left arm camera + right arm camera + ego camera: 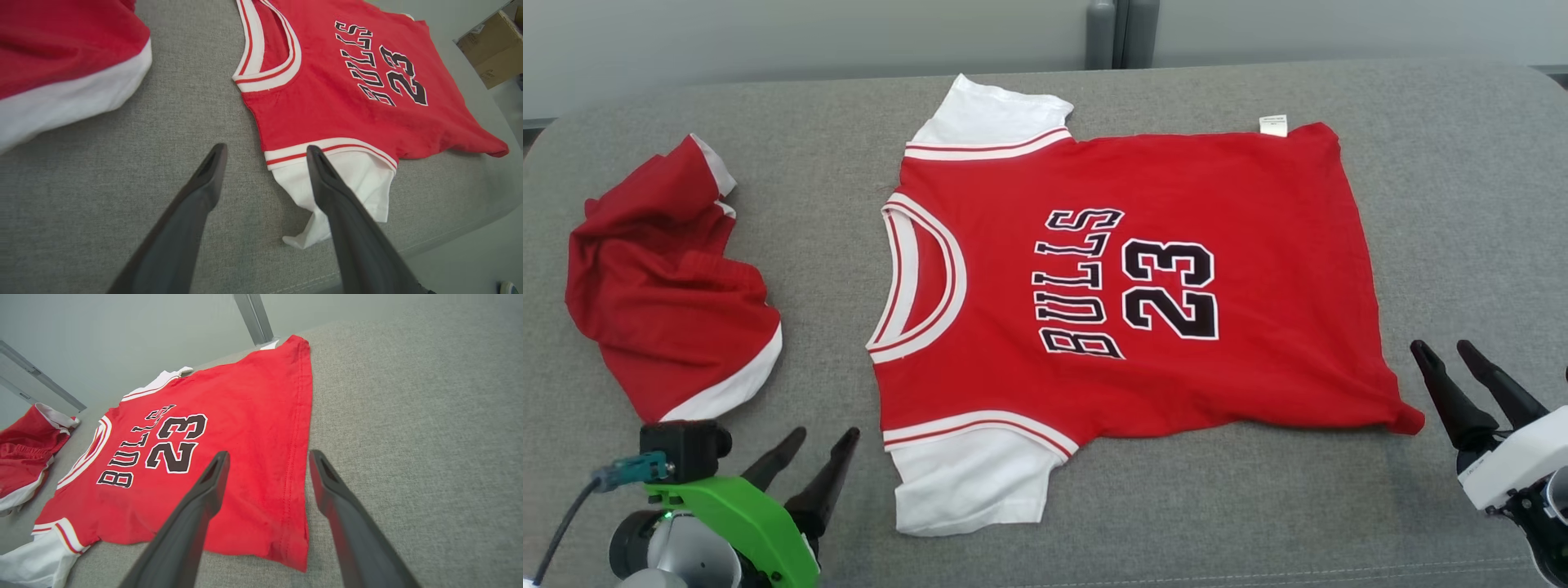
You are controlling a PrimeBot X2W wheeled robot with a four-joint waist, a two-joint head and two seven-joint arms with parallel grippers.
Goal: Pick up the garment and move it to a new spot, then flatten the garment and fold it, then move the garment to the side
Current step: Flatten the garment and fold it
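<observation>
I see a grey fabric surface (1258, 490) with rounded far corners. A pale wall (768, 33) and a grey post (1121, 33) stand behind its back edge. The red jersey (1143, 286) lies flat in the middle, collar toward my left and hem toward my right. A crumpled red garment (670, 294) lies apart at far left. Bare fabric runs along the near edge and the whole right side. My left gripper (827, 433) sits near the jersey's collar end, fingers spread, holding nothing. My right gripper (1442, 347), also spread and empty, is just beside the near hem corner.
</observation>
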